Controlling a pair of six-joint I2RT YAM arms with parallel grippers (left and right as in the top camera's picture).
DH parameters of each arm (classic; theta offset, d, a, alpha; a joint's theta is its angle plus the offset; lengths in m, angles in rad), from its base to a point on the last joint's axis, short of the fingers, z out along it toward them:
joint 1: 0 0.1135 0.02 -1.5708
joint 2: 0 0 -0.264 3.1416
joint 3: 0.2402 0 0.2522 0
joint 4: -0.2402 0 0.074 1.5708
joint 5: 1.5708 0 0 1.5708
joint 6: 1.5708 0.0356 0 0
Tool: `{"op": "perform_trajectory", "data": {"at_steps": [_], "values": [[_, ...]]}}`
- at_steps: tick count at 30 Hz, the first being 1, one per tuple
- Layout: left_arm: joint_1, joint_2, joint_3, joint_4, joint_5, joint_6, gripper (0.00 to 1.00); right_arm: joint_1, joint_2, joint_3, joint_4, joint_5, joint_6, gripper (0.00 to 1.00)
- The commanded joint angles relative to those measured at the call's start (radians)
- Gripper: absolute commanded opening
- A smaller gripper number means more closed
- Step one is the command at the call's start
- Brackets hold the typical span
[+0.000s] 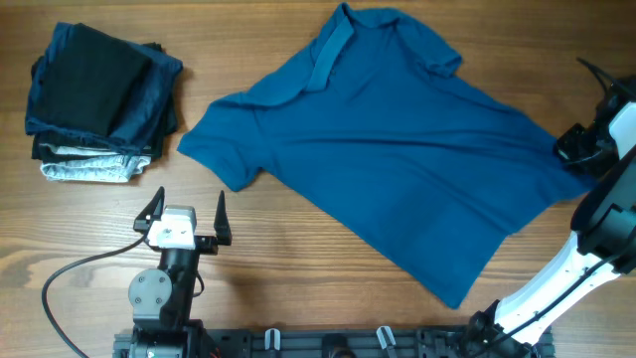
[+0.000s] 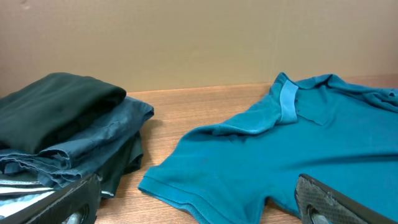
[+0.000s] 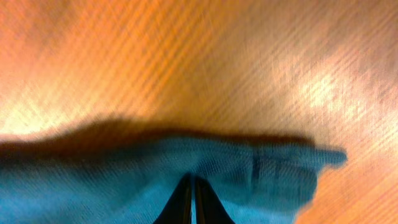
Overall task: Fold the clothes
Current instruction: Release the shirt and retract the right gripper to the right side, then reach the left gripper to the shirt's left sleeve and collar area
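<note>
The shirt (image 1: 397, 149) lies spread flat on the desk (image 1: 298, 278), slanting from its collar at top centre of the overhead frame down to its hem at lower right, and nothing is folded yet. At the right edge of that frame the right end effector (image 1: 574, 147) sits on a hem corner, pressed together on the blue knit. The wrist view shows its dark fingertips (image 3: 180, 211) meeting with cloth bunched around them (a corner grip, I'd say, so the hem can be pulled out straight). The left end effector (image 1: 185, 211) hovers at lower left, spread wide and empty, near the closest sleeve and well placed to take that side. The stack of folded garments (image 1: 99, 99) in the upper left lies apart from the shirt.
</note>
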Motion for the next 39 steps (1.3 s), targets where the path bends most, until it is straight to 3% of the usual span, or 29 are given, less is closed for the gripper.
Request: {"op": "perform_trajectory", "data": {"at_steps": [1,10,18,21,22,26,30,31,32,33,39], "values": [[-0.004,-0.005,-0.007,0.0,-0.006,0.016,1.0,-0.002,0.023,-0.019,0.127,0.01,-0.037,0.04],[-0.004,-0.005,-0.007,0.0,-0.006,0.016,1.0,-0.016,0.238,0.015,0.46,-0.017,-0.137,0.04],[-0.004,-0.005,-0.007,0.0,-0.006,0.016,1.0,-0.015,0.244,0.282,0.587,-0.091,-0.176,0.04],[-0.004,-0.005,-0.007,0.0,-0.006,0.016,1.0,-0.014,0.185,0.49,0.422,-0.188,-0.173,0.11],[-0.004,-0.005,-0.007,0.0,-0.006,0.016,1.0,-0.014,0.134,0.56,0.29,-0.232,-0.158,0.19],[-0.004,-0.005,-0.007,0.0,-0.006,0.016,1.0,-0.012,-0.043,0.587,-0.105,-0.39,-0.008,0.22],[-0.004,-0.005,-0.007,0.0,-0.006,0.016,1.0,0.033,-0.087,0.585,-0.39,-0.443,-0.019,0.26],[-0.004,-0.005,-0.007,0.0,-0.006,0.016,1.0,0.042,-0.087,0.584,-0.405,-0.418,-0.019,0.34],[-0.004,-0.005,-0.007,0.0,-0.006,0.016,1.0,0.049,-0.087,0.584,-0.406,-0.41,-0.018,0.79],[-0.004,-0.005,-0.007,0.0,-0.006,0.016,1.0,0.05,-0.087,0.584,-0.406,-0.41,-0.015,0.99],[-0.004,-0.005,-0.007,0.0,-0.006,0.016,1.0,0.05,-0.087,0.584,-0.395,-0.41,-0.016,0.99]]}}
